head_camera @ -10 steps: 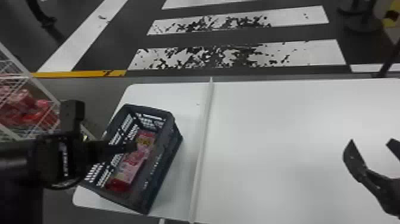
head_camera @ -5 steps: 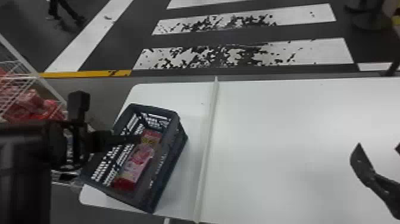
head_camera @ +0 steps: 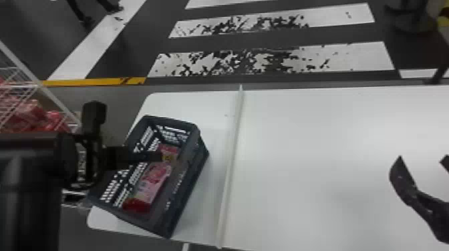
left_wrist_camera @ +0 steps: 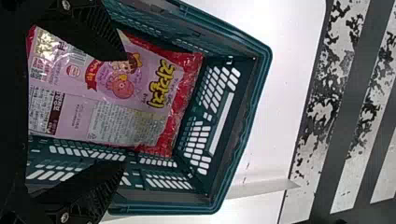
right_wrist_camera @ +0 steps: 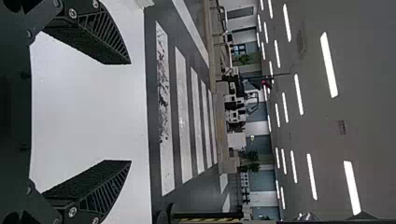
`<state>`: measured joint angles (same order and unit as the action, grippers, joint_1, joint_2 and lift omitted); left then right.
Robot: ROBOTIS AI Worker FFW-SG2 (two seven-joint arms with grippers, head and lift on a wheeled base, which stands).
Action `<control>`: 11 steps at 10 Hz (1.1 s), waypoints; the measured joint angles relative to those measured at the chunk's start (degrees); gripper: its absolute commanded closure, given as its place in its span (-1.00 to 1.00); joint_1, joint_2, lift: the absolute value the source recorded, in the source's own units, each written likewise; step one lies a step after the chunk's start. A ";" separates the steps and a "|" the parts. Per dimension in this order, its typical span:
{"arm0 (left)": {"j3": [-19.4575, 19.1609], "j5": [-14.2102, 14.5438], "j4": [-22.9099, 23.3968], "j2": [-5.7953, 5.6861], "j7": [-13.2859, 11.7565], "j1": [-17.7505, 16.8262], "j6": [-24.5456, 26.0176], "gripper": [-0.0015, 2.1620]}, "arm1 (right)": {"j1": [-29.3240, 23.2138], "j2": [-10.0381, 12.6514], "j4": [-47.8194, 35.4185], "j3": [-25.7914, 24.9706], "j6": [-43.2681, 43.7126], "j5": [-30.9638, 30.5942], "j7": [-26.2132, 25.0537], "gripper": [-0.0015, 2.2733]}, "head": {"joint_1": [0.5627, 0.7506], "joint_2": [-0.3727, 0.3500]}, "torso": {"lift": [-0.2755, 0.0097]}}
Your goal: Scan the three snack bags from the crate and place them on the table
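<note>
In the head view my left gripper [head_camera: 160, 156] is over the dark crate [head_camera: 187, 197], in which a pink and red snack bag [head_camera: 152, 182] lies. My left gripper [left_wrist_camera: 125, 112] stands open in the left wrist view, its fingers apart above the pink bag [left_wrist_camera: 140, 88] in the crate [left_wrist_camera: 233, 140]; one finger overlaps the bag's printed face. Whether more bags lie beneath cannot be told. At the right side of the head view is my right gripper [head_camera: 422, 163], open over the table; in the right wrist view this gripper [right_wrist_camera: 130, 112] has nothing between its fingers.
The crate stands on the left part of the white table [head_camera: 317, 160], beside a raised pale strip [head_camera: 230, 167] running front to back. A wire rack [head_camera: 23, 86] with red packages stands at the far left. Striped floor lies beyond the table.
The table and crate have shifted slightly rightward in the head view. The left gripper remains over the crate, and the right gripper stays open over the table.
</note>
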<state>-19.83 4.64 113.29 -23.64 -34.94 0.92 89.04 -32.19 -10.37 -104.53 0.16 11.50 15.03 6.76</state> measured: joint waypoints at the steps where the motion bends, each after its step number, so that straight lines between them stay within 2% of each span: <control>1: 0.25 -0.34 0.00 0.00 -0.38 0.56 0.02 -0.92 | -0.11 0.00 -0.05 -0.05 0.37 0.03 0.00 -0.87 | 0.41 0.68 | 0.50; 7: 0.79 -2.10 -0.71 0.80 -0.53 3.10 -0.50 -0.92 | -0.85 -0.10 0.01 -0.07 1.39 0.23 0.00 -0.88 | 0.41 0.70 | 0.50; 11: 0.94 -3.64 -2.87 2.14 0.45 4.24 -4.12 -0.92 | -0.95 -0.90 -0.02 -0.03 1.72 0.99 0.09 -0.87 | 0.41 0.71 | 0.50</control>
<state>-18.89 1.00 110.42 -21.51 -34.49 5.16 84.92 -33.14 -11.28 -104.55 0.13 13.22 16.03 6.85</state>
